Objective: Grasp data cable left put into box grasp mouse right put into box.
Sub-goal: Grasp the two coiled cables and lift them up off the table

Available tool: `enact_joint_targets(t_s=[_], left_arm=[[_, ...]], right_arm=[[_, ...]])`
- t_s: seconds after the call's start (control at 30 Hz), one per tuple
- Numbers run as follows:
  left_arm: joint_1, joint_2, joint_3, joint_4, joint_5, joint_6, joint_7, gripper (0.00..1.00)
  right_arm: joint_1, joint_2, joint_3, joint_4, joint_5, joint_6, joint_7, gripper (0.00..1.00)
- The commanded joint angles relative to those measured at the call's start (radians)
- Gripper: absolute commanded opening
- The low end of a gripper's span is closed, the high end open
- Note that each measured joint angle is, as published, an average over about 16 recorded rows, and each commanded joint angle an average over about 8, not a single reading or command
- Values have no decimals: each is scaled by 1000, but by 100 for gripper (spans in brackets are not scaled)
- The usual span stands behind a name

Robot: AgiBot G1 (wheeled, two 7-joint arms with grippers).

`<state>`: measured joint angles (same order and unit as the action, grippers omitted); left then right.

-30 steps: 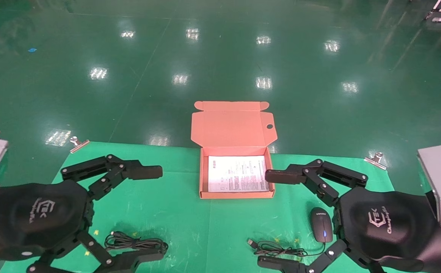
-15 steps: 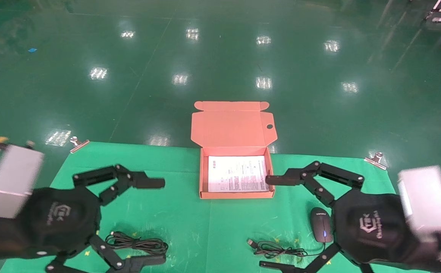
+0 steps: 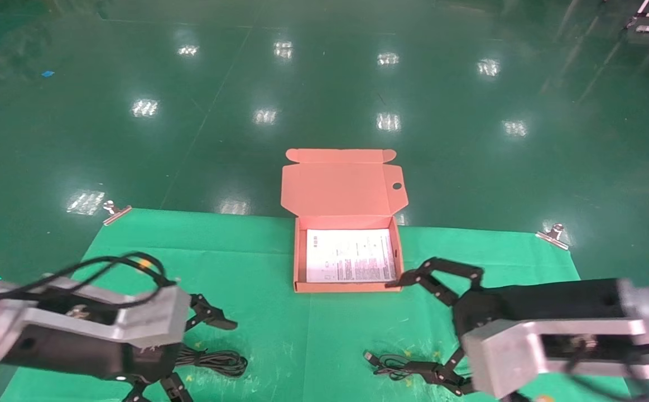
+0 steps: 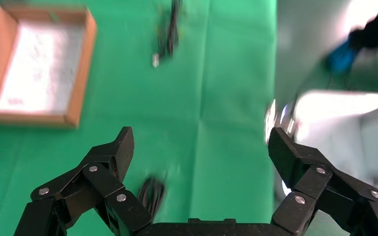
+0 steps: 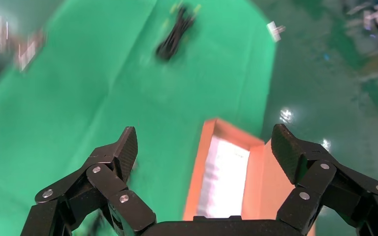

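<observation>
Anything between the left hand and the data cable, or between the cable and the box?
Nothing visible. The left hand is open over the green cloth, with the data cable right beside it. From the cable to the box there is only bare cloth, and the lid stands open. The right hand is open on the box's other side.

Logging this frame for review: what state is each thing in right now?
box: open, lid flapped back, only a printed sheet inside
data cable: coiled on the green cloth, ungrasped
mouse: hidden behind the right arm; its cord lies on the cloth
left gripper: open, above the cable
right gripper: open, beside the box
</observation>
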<state>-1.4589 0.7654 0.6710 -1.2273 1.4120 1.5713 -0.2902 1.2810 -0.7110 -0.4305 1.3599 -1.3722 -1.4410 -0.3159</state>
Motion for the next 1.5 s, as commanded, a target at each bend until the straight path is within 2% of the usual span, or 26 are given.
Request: enact_joint_targets(t_s=[0.03, 0.2, 0.4, 0.53, 0.67, 0.83, 1.1, 1.27, 1.5], left_arm=[[-38, 24, 51, 7, 76, 1, 6, 100], [-90, 90, 158, 9, 254, -12, -5, 100], [-97, 155, 250, -14, 463, -63, -51, 100], [-73, 185, 289, -38, 576, -113, -88, 100], [-41, 204, 306, -28, 636, -164, -115, 100], [-15, 224, 306, 42, 650, -217, -116, 100], [-5, 269, 290, 252, 600, -268, -53, 100], [-8, 303, 275, 403, 561, -303, 18, 100], [-20, 350, 258, 581, 527, -361, 126, 100]], right_arm=[[18, -22, -23, 1, -65, 5, -57, 100], [25, -69, -70, -1, -189, 46, -127, 100], [-6, -116, -120, -4, -328, 120, -175, 100], [-44, -143, -149, -6, -445, 200, -168, 100], [-83, -172, -175, -8, -570, 275, -120, 100], [-111, -206, -198, -15, -683, 307, -21, 100], [-118, -259, -220, -75, -766, 287, 111, 100], [-110, -298, -231, -152, -783, 283, 134, 100], [-94, -343, -243, -256, -804, 311, 118, 100]])
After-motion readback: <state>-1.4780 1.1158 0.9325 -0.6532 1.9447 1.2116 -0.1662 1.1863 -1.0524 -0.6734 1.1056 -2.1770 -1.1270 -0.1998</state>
